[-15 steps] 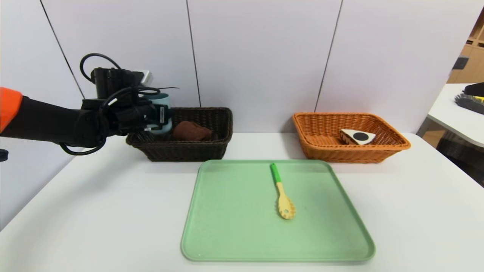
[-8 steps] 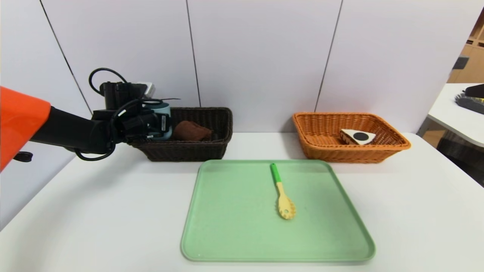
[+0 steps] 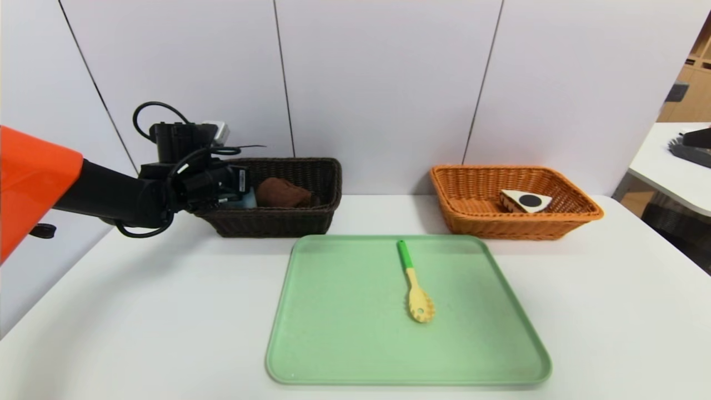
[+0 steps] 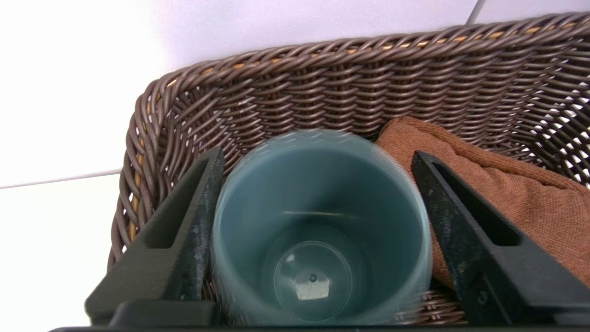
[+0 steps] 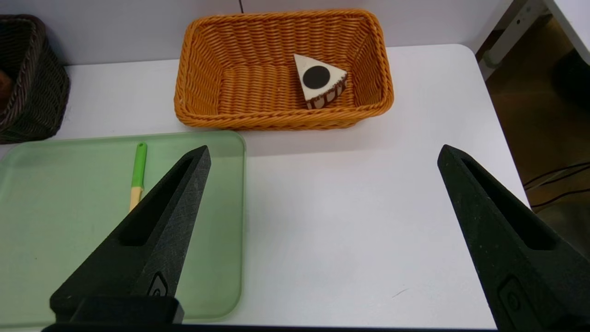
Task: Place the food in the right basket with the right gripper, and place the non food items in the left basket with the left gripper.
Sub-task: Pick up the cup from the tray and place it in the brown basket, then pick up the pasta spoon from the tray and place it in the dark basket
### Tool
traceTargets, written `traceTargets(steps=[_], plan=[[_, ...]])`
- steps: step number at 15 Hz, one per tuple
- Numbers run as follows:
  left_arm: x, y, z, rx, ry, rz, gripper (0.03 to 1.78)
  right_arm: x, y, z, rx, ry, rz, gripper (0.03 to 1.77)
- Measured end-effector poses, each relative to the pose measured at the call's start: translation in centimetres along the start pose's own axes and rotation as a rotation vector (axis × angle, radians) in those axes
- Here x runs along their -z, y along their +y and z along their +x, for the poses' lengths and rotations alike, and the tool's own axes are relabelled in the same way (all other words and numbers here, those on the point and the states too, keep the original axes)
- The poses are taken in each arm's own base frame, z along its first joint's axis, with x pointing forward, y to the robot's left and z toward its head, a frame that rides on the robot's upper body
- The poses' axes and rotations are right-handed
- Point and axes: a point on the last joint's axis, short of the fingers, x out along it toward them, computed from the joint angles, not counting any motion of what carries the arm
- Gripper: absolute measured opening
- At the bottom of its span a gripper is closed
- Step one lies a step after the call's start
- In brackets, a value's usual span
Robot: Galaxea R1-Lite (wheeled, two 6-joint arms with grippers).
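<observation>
Near you on the counter (image 3: 166,311), a green tray (image 3: 344,311) carries the spoon (image 3: 420,305). Beyond its right, your idle right gripper (image 5: 324,150) hangs with jaws wide, short of the orange basket (image 3: 500,226) holding the cake (image 3: 525,201). Far left, your left gripper (image 4: 318,159) has spread jaws around the cup (image 4: 318,258), beside the towel (image 4: 502,203) in the dark basket (image 3: 272,223): seemingly the release. Next, lift clear, then fetch the spoon.

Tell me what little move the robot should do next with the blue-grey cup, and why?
I think the left gripper should lift gently straight up, away from the cup. The cup is already inside the dark brown wicker basket, and the gripper is open around it. The slotted spoon is not in there yet, so that gripper is probably needed for it.
</observation>
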Motion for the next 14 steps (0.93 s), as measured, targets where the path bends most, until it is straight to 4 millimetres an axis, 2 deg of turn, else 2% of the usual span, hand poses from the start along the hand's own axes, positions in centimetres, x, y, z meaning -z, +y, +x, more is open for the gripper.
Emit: traceTargets(steps=[4,5,7,9,11,14], plan=[[-0.9,-0.1,-0.6,-0.001,-0.022,0.007,1.56,0.0,0.0,0.0,0.000,-0.001,0.000,1.70],[-1.7,-0.3,-1.2,-0.003,-0.039,0.017,1.58,0.0,0.0,0.0,0.000,0.000,0.000,1.70],[-4.6,-1.1,-3.2,0.009,-0.087,0.032,1.61,0.1,0.0,0.0,0.000,0.000,0.002,1.70],[-8.4,-3.0,-6.4,0.054,-0.126,0.045,1.63,0.2,0.0,0.0,0.000,0.006,0.001,1.70],[-11.4,-6.4,-10.4,0.156,-0.110,0.061,1.65,0.4,0.0,0.1,0.000,0.013,0.001,1.70],[-13.1,-11.8,-16.1,0.312,0.010,0.056,1.66,0.6,-0.1,-0.1,0.001,0.013,0.000,1.70]])
